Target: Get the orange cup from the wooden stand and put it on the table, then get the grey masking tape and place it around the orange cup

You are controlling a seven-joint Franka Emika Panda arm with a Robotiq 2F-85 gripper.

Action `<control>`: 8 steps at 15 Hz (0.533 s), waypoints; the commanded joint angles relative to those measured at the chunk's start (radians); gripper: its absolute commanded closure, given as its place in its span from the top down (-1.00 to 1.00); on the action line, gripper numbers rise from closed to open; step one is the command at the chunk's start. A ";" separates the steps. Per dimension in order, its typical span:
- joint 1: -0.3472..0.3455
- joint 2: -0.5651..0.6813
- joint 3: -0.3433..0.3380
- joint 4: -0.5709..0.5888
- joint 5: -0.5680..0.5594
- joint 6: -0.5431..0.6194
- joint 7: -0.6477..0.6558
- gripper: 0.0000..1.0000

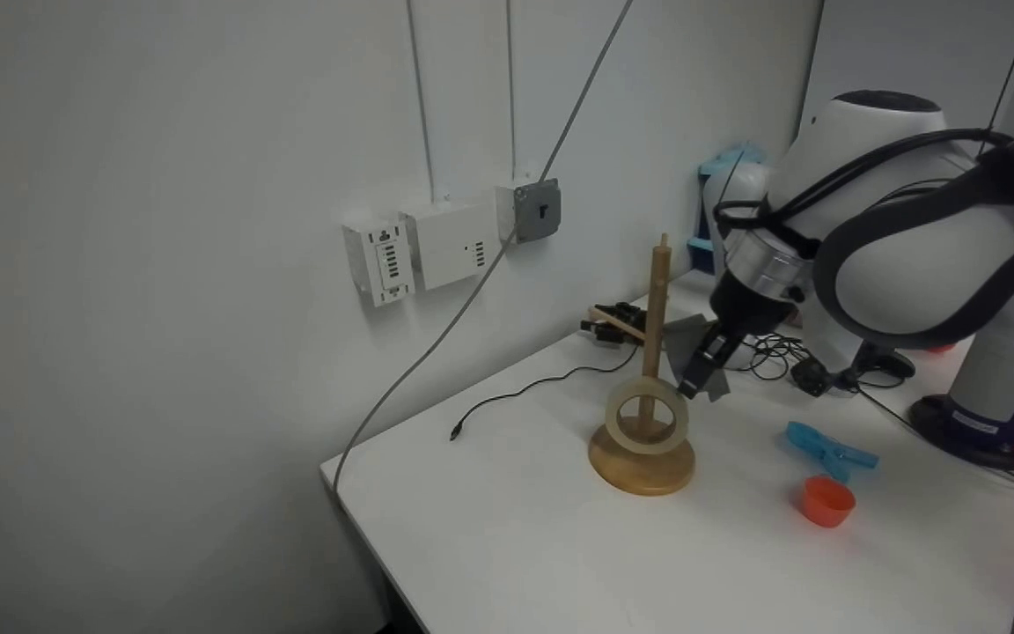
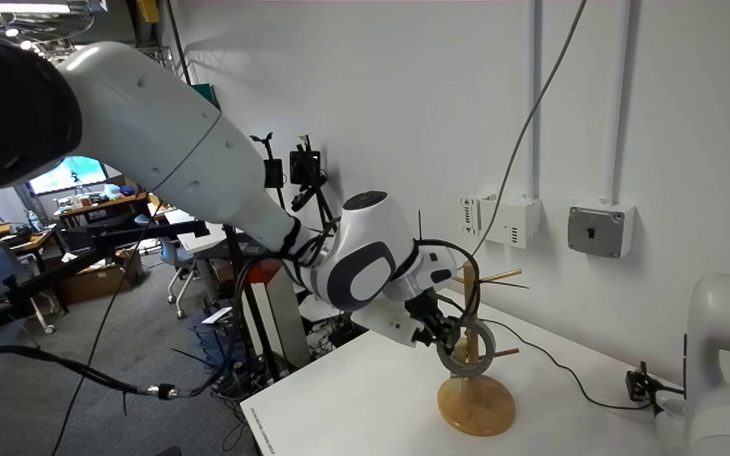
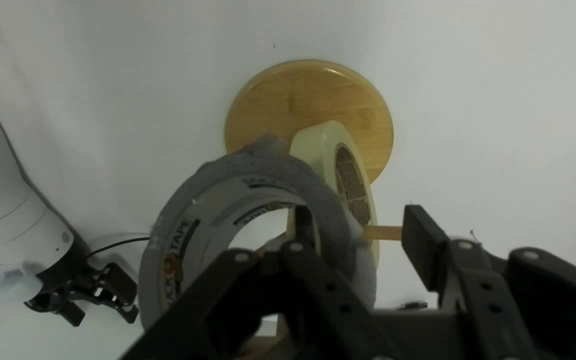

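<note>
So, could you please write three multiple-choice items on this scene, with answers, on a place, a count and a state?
1. Where is the orange cup?
A. On the stand's base
B. On the white table
C. On the stand's post

2. How many tape rolls in the wrist view?
A. Four
B. None
C. Two

3. What state is the gripper in?
A. Jaws apart
B. Jaws together
C. Out of view

1: B, seen there in an exterior view.
2: C, the grey masking tape and a pale roll.
3: A, a gap shows between the jaws.
</note>
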 commanded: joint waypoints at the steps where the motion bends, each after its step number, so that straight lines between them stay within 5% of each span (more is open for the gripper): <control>1: -0.014 0.015 0.006 0.020 -0.001 0.019 -0.024 -0.61; 4: -0.012 0.012 -0.002 0.023 -0.006 0.019 -0.019 -0.96; 8: -0.004 -0.001 -0.016 0.021 -0.017 0.015 -0.008 -0.90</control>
